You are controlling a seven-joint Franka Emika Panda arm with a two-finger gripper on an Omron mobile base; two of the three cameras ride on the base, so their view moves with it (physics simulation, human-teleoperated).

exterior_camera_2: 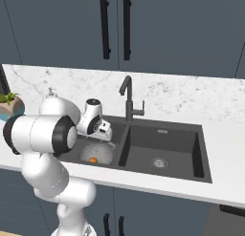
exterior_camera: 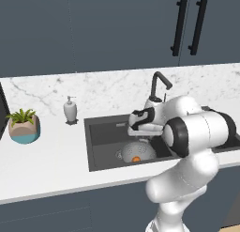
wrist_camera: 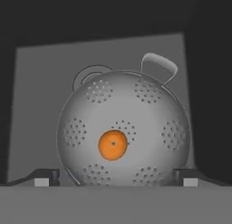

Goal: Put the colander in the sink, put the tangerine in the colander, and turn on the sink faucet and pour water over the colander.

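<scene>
Now I have the end effector (wrist_camera: 116, 181) hanging over the left basin of the sink (exterior_camera: 101, 149), its two fingertips (wrist_camera: 43, 178) spread wide apart with nothing between them. Directly beneath it sits the one colander (wrist_camera: 123, 130), resting on the basin floor, and the single tangerine (wrist_camera: 112, 145) lies in the bottom of that bowl. One loop handle of the colander shows clearly on its far upper side in the hand view; a round drain (wrist_camera: 90, 75) peeks out behind its rim. Well off to the end effector's left on the white table (exterior_camera: 47, 165) stand one potted plant (exterior_camera: 23, 125) and, nearer, one small soap dispenser (exterior_camera: 70, 109). Just behind and to its right rises the one sink faucet (exterior_camera_2: 128, 99), close to the wrist but apart from it. Further right is the second basin (exterior_camera_2: 162, 149) with its own drain (exterior_camera_2: 159, 162). Two dark cabinet handles (exterior_camera_2: 115, 27) hang above.
</scene>
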